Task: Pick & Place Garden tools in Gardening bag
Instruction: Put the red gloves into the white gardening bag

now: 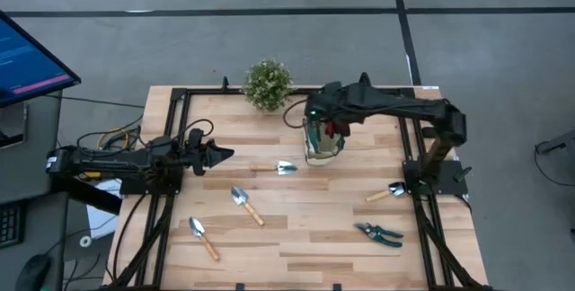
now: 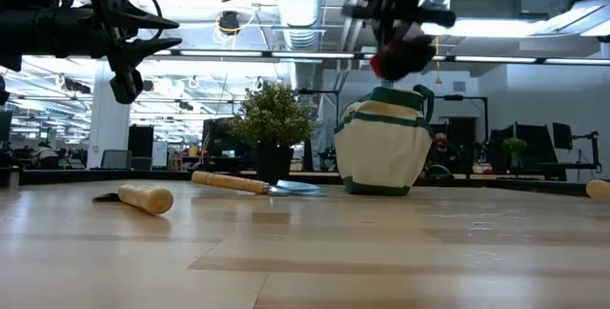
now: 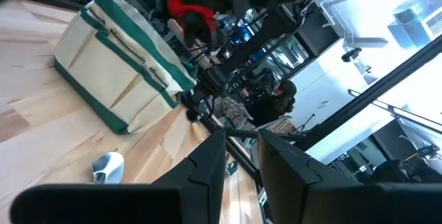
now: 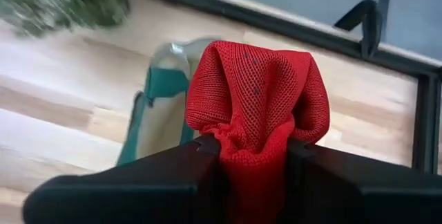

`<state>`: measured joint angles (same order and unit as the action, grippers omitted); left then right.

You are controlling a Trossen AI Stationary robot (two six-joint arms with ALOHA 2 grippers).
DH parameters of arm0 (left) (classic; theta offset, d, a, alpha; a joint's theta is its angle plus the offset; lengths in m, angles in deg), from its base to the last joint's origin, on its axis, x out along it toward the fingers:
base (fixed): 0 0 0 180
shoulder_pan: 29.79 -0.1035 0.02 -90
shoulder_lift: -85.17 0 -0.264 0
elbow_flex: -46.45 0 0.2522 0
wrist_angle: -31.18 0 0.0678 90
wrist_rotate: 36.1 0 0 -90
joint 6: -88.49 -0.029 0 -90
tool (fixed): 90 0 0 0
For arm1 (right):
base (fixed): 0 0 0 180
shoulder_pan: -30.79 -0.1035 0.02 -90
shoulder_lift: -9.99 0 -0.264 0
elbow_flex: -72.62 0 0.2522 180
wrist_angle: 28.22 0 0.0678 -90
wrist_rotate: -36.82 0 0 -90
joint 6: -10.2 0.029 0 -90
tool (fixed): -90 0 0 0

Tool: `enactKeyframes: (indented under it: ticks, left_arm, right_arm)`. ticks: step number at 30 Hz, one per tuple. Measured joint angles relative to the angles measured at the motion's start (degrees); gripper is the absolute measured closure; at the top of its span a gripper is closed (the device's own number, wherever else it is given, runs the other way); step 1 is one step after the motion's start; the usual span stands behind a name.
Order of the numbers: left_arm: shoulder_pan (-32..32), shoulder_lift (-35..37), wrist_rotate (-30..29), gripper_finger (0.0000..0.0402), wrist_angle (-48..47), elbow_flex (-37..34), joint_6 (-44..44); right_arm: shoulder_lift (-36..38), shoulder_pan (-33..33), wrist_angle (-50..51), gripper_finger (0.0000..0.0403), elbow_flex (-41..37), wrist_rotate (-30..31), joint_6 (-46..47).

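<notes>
**Kid:** What is way over on the left?

**Helper:** The left hand [image 1: 225,154] hangs in the air over the left side of the counter [image 1: 305,237]. Its two fingers [image 3: 207,165] have a small gap between them, and nothing is in it.

**Kid:** What lies near it?

**Helper:** Three little trowels. One trowel [image 1: 203,238] is by the front left. A second trowel [image 1: 246,205] is a bit farther in. A third trowel [image 1: 275,168] lies in the middle, with its shiny blade just beside the bag.

**Kid:** And the bushy green thing?

**Helper:** That is a potted plant [image 1: 268,84] at the back edge of the counter, near the bag.

**Kid:** Where is the bag?

**Helper:** The gardening bag [image 1: 322,143] stands up on the counter, near the middle and toward the back. It is beige with green trim.

**Kid:** What is the red thing?

**Helper:** It is the glove [image 4: 255,106]. The right hand [image 1: 334,129] is squeezed tight on it, and holds it in the air right over the bag. In the low view the glove is above the top of the bag, not inside it.

**Kid:** What is on the right side?

**Helper:** A fourth trowel [image 1: 386,192] lies by the right arm's base. The pruning shears [image 1: 379,233] with green handles lie near the front right.
</notes>
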<state>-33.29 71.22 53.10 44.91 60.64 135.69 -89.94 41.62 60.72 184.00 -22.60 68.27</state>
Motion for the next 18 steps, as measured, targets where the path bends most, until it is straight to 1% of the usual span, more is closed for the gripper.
enactKeyframes:
  ticks: [6,11,18]
  left_arm:
    - [-0.01,-0.09,0.0,0.0316,0.03,-0.02,0.21]
    - [-0.01,-0.15,0.01,0.0316,0.2,-0.01,0.22]
    - [-0.01,-0.2,0.0,0.0316,0.5,-0.02,0.24]
  right_arm:
    - [-4.47,-0.6,-3.04,0.0345,0.04,-2.61,-1.0]
    - [-5.43,-0.61,-5.64,0.0345,0.04,-4.47,-1.08]
    - [-6.86,-0.64,-5.5,0.0345,0.16,-5.66,-1.08]
